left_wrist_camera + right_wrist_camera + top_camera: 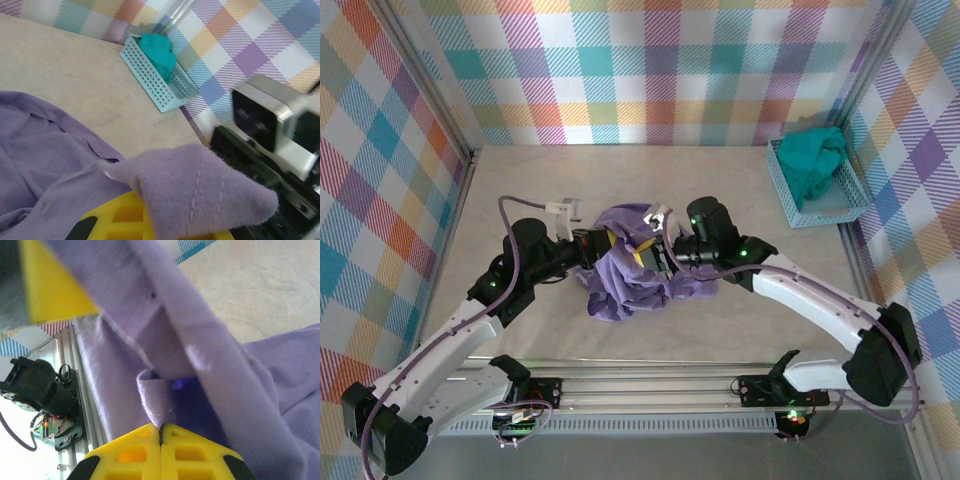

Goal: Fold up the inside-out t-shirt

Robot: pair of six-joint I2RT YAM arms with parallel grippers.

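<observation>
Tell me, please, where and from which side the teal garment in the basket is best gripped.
Probably its bunched top, where the teal garment rises above the rim, from straight above: the basket walls block its sides, and the raised folds give fingers something to pinch.

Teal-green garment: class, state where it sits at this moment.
In the top view the teal-green garment lies in the pale blue basket at the table's far right, against the plaid wall, apart from the purple t-shirt at mid-table.
</observation>
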